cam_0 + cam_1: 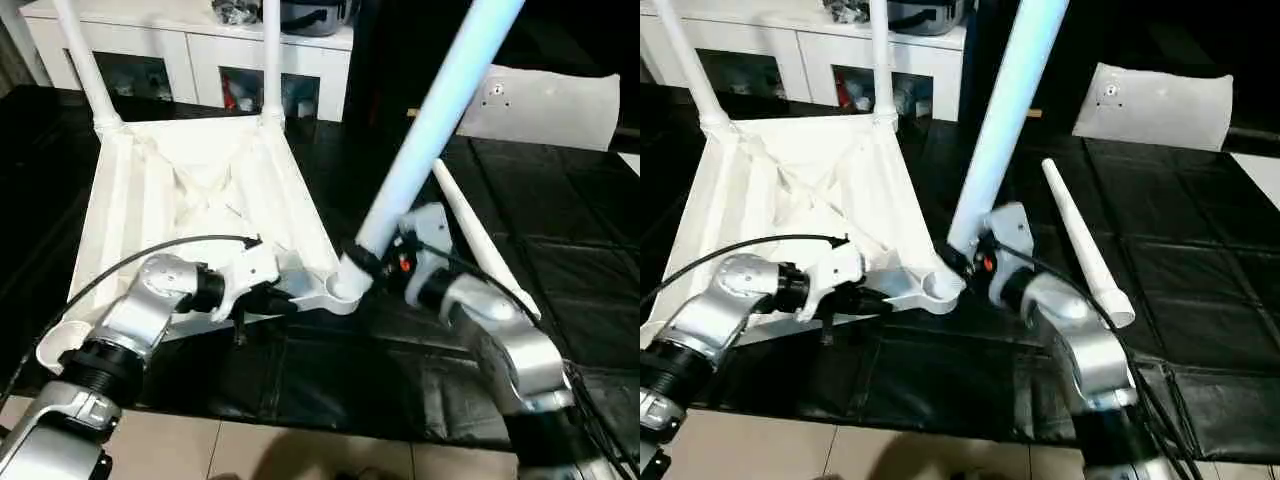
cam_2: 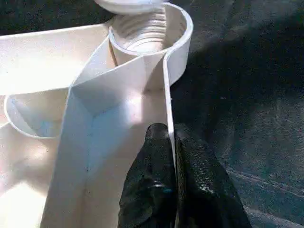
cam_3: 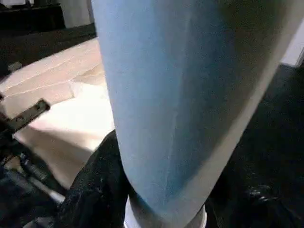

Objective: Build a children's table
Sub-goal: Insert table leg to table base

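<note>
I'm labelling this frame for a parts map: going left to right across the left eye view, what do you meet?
Left gripper pinching the tabletop's wall → corner socket → held leg → right gripper → loose leg on the black mat.

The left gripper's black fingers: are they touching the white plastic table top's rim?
Touching. In the left wrist view, the left gripper has its black fingers pinched shut on the thin upright rim of the white plastic table top, one on each side.

One upturned tabletop (image 1: 190,190), four white legs (image 1: 440,110), one cabinet (image 1: 200,50), one flat panel (image 1: 550,105)
</note>
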`<state>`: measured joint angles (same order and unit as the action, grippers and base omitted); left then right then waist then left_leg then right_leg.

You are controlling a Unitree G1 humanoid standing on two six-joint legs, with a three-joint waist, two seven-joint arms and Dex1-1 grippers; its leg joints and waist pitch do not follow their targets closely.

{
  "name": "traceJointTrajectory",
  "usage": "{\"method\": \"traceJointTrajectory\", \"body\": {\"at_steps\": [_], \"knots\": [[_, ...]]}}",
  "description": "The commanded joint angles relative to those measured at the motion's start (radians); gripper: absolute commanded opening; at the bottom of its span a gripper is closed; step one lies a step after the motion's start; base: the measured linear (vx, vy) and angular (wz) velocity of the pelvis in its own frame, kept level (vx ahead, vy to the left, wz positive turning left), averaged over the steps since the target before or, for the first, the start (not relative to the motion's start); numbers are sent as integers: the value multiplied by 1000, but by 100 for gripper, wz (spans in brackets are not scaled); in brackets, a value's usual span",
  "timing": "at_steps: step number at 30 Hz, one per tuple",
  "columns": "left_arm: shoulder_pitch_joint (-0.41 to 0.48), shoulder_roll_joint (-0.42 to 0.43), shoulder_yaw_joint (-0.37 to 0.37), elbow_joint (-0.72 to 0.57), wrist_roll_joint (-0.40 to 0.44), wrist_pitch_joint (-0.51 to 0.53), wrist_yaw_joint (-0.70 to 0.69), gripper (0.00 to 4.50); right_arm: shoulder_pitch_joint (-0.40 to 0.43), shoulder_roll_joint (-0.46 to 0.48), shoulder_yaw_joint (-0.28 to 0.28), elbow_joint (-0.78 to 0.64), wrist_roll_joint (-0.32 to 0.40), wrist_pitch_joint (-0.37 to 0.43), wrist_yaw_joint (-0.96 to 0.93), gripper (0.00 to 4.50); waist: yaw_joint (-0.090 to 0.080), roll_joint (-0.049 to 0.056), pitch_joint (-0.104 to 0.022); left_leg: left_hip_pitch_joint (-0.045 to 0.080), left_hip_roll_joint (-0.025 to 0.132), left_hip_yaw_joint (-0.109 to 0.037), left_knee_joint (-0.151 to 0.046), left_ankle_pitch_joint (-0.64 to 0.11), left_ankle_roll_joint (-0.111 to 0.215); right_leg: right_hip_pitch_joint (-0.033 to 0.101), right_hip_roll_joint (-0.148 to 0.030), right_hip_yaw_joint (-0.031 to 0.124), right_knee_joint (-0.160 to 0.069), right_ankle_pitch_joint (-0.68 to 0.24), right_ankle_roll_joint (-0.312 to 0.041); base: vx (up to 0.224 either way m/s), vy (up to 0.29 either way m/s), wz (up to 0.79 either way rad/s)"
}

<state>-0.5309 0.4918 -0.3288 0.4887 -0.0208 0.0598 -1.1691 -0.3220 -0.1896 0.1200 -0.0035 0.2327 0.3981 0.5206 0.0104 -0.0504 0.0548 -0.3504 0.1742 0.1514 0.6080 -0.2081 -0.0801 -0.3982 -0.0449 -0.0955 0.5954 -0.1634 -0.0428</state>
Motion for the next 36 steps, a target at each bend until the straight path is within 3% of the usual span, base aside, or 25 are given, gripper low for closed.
{"method": "traceJointTrajectory", "body": {"at_steps": [1, 5, 10, 14, 19, 20, 25, 34, 35, 36], "knots": [[-9, -19, 18, 15, -61, -49, -27, 0, -20, -8, -11, 14, 5, -18, 23, 188, 3, -8, -56, 0, 49, -8, -72, -157, 48, 46, -107, 63, -101, -515, -37, 0, 0, 0], [-13, -22, 31, 33, -64, -55, -45, 0, -33, -14, -21, 28, 39, 8, 58, 188, 10, -16, -60, -2, 51, -5, -73, -119, 62, 51, -107, 66, -90, -446, -56, 0, 0, 0], [-16, -20, 44, 40, -61, -60, -56, 0, -34, -16, -13, 31, 52, 8, 83, 188, 21, -15, -58, 1, 49, -1, -74, -117, 62, 48, -107, 64, -95, -483, -37, 0, 0, 0], [-16, -18, 50, 45, -57, -61, -48, 0, -30, -13, -10, 36, 49, 1, 87, 188, 22, -8, -58, 0, 50, -4, -75, -126, 54, 48, -108, 63, -96, -492, -32, 0, 0, 0], [-14, -22, 61, 57, -50, -69, -37, 0, -19, -11, -13, 19, 58, 9, 80, 188, 21, -9, -58, 2, 48, -4, -75, -142, 49, 46, -106, 61, -102, -521, -23, 0, 0, 0], [-15, -23, 63, 60, -48, -72, -34, 0, -16, -11, -14, 15, 58, 11, 79, 188, 20, -4, -58, 2, 49, -5, -76, -146, 47, 47, -105, 62, -103, -511, -27, 0, 0, 0], [-16, -25, 71, 62, -50, -74, -31, 0, -11, -9, -16, 5, 57, 13, 72, 188, 22, -1, -58, 0, 48, -5, -75, -148, 46, 49, -107, 61, -102, -507, -32, 0, 0, 0], [9, -45, 125, 21, -93, -66, 16, 0, -3, -4, -16, 3, 23, 2, 20, 188, 21, -11, -57, -1, 46, -3, -74, -145, 47, 46, -107, 60, -105, -536, -21, 0, 0, 0], [17, -50, 148, 0, -121, -34, 19, 44, -2, 0, -18, 0, 17, 5, 4, 188, 21, -10, -57, 0, 46, -2, -74, -145, 46, 46, -109, 60, -106, -541, -20, 0, 0, 0], [22, -53, 160, -11, -136, -20, 20, 44, -2, 0, -18, -2, 13, 4, -2, 188, 21, -9, -58, 2, 47, -3, -74, -145, 43, 45, -109, 60, -103, -536, -24, 0, 0, 0]]}}
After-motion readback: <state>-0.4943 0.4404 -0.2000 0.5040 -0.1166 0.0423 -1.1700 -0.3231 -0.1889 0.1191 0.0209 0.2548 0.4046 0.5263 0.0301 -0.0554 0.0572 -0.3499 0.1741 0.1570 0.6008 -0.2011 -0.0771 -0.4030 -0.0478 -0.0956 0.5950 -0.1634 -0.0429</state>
